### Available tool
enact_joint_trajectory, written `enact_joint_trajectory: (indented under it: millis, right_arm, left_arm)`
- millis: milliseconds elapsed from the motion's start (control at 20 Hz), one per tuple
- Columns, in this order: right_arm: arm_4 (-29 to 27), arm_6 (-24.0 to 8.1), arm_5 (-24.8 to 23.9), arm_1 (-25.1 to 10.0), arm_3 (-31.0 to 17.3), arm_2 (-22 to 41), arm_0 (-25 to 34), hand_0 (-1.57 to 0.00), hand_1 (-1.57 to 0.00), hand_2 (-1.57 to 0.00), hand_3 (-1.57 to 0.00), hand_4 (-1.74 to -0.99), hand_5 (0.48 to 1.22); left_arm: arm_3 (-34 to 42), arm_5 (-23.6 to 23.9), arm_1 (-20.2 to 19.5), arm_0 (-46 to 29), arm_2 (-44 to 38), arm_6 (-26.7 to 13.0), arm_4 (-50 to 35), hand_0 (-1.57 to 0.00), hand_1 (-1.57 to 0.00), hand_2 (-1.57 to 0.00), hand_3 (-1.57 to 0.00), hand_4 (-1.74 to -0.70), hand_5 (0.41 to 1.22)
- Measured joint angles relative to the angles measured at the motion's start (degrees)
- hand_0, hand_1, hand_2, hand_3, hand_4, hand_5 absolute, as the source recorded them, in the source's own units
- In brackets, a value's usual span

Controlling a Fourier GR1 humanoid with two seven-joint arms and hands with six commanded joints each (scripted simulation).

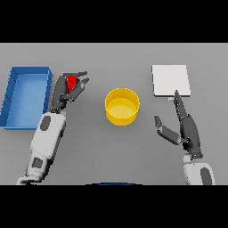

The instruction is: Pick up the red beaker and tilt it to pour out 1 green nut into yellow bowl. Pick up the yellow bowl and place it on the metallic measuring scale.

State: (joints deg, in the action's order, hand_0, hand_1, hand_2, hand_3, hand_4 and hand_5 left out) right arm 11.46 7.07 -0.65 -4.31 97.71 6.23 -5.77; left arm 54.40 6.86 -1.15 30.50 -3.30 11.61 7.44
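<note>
**Left hand wrapped round the red beaker, bowl at table centre**

A flat grey table (111,151) fills the whole view, evenly lit, with no wall or floor showing beyond it. Taking the yellow bowl (122,106) as the middle of the clock, a blue tray (11,91) with raised walls lies at nine o'clock, hard against the view's left edge. The metallic measuring scale (171,80), a pale square slab, sits at about two o'clock, well apart from the bowl. The bowl itself stands upright and round, its inside a lighter yellow; nothing lies in it.

The left arm comes up from seven o'clock, white and grey forearm slanting toward the top. Its left hand (62,91) sits at ten o'clock from the bowl, just beside the tray's right wall. The dark fingers and thumb are curled round the red beaker (71,83), of which only a small red patch shows between them.

The right arm rises from five o'clock. The right hand (189,129) rests at about four o'clock from the bowl, fingers straight and pointing toward the scale's lower edge, the tips near it, thumb spread out to the left. It holds nothing.
</note>
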Motion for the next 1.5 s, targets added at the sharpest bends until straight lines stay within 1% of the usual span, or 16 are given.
enact_joint_trajectory:
  millis: [150, 250, 350, 450, 500, 650, 700, 800, 900, 1000, 1050, 1150, 1250, 1300, 1400, 1500]
  right_arm:
    - [0.29, -0.75, -0.23, 0.08, -1.04, -0.11, 1.18, 0.00, 0.00, 0.00, 0.00, -1.245, 0.673]
    - [0.82, 0.13, -0.51, 0.09, -0.55, 0.13, 0.45, 0.00, 0.00, 0.00, 0.00, -1.247, 0.685]
    - [2.78, -0.13, -1.56, 0.59, -0.37, 1.06, 0.26, 0.00, 0.00, 0.00, 0.00, -1.243, 0.691]
    - [3.19, -0.88, -1.67, 0.77, 0.57, 1.47, 0.00, 0.00, 0.00, 0.00, 0.00, -1.243, 0.696]
    - [3.09, -0.35, -1.72, 0.42, 1.21, 1.24, -0.62, 0.00, 0.00, 0.00, 0.00, -1.243, 0.700]
    - [2.31, -1.64, -0.88, 0.04, 1.33, 1.03, -1.12, 0.00, 0.00, 0.00, 0.00, -1.248, 0.711]
    - [2.64, -1.14, -0.88, 0.40, 2.07, 1.63, -1.83, 0.00, 0.00, 0.00, 0.00, -1.251, 0.714]
    - [2.91, -1.62, -1.19, 0.17, 1.95, 1.35, -1.49, 0.00, 0.00, 0.00, 0.00, -1.260, 0.719]
    - [1.98, -2.31, -0.53, -0.23, 1.85, 0.87, -0.56, 0.00, 0.00, 0.00, 0.00, -1.267, 0.720]
    - [1.91, -1.63, -0.29, -0.09, 1.60, 1.06, -0.95, 0.00, 0.00, 0.00, 0.00, -1.269, 0.722]
    - [1.89, -2.24, -0.35, 0.02, 1.68, 1.05, -0.50, 0.00, 0.00, 0.00, 0.00, -1.268, 0.722]
    - [1.95, -1.19, -0.26, 0.40, 2.07, 1.50, -1.45, 0.00, 0.00, 0.00, 0.00, -1.264, 0.717]
    - [2.16, -0.67, -0.68, 0.39, 1.71, 1.27, -1.01, 0.00, 0.00, 0.00, 0.00, -1.262, 0.705]
    - [2.18, -1.84, -1.15, 0.42, 1.75, 0.90, -0.49, 0.00, 0.00, 0.00, 0.00, -1.258, 0.697]
    - [1.94, -0.98, -1.07, 0.56, 0.79, 0.75, -0.84, 0.00, 0.00, 0.00, 0.00, -1.245, 0.679]
    - [2.24, -0.32, -1.57, 1.09, 0.93, 0.97, -1.28, 0.00, 0.00, 0.00, 0.00, -1.225, 0.663]
  left_arm:
    - [5.54, 1.45, -0.56, 0.33, 2.95, -2.97, 1.53, -1.55, -1.55, -1.55, -1.55, -1.72, 1.101]
    - [7.66, 0.87, -3.27, 1.38, 5.82, -6.99, 4.40, -1.56, -1.56, -1.56, -1.56, -1.73, 1.113]
    - [9.21, -1.41, -6.36, 2.56, 10.86, -10.48, 9.07, -1.56, -1.56, -1.56, -1.56, -1.73, 1.121]
    - [10.55, -3.07, -8.01, 2.57, 14.06, -11.75, 11.40, -1.56, -1.56, -1.56, -1.56, -1.73, 1.117]
    - [11.10, -3.47, -8.46, 2.49, 15.06, -12.27, 11.97, -1.56, -1.56, -1.56, -1.56, -1.73, 1.115]
    - [13.02, -4.16, -9.23, 1.91, 17.51, -13.25, 12.95, -1.56, -1.56, -1.56, -1.56, -1.73, 1.112]
    - [12.48, -4.22, -10.10, 2.87, 19.07, -14.78, 15.04, -1.57, -1.57, -1.57, -1.57, -1.74, 1.112]
    - [11.95, -4.69, -12.00, 5.33, 22.93, -16.16, 19.76, -1.57, -1.57, -1.57, -1.57, -1.74, 1.123]
    - [10.03, -5.66, -13.60, 8.78, 27.67, -16.00, 25.27, -1.57, -1.57, -1.57, -1.57, -1.74, 1.134]
    - [8.32, -6.93, -14.46, 11.83, 31.96, -17.35, 30.10, -1.57, -1.57, -1.57, -1.57, -1.74, 1.166]
    - [7.25, -7.53, -14.86, 13.64, 33.58, -17.26, 31.92, -1.57, -1.57, -1.57, -1.57, -1.74, 1.177]
    - [3.99, -9.22, -15.72, 16.96, 36.35, -15.79, 34.60, -1.57, -1.57, -1.57, -1.57, -1.74, 1.193]
    - [1.81, -11.71, -15.96, 19.99, 40.07, -14.83, 37.52, -1.57, -1.57, -1.57, -1.57, -1.65, 1.203]
    - [0.61, -12.69, -16.30, 22.11, 41.58, -14.22, 38.92, -1.57, -1.57, -1.57, -1.57, -1.61, 1.206]
    - [-0.59, -16.60, -16.84, 25.19, 45.41, -13.74, 41.46, -1.57, -1.57, -1.57, -1.57, -1.66, 1.212]
    - [-2.45, -18.93, -15.86, 27.61, 48.37, -12.89, 42.65, -1.57, -1.57, -1.57, -1.57, -1.68, 1.215]
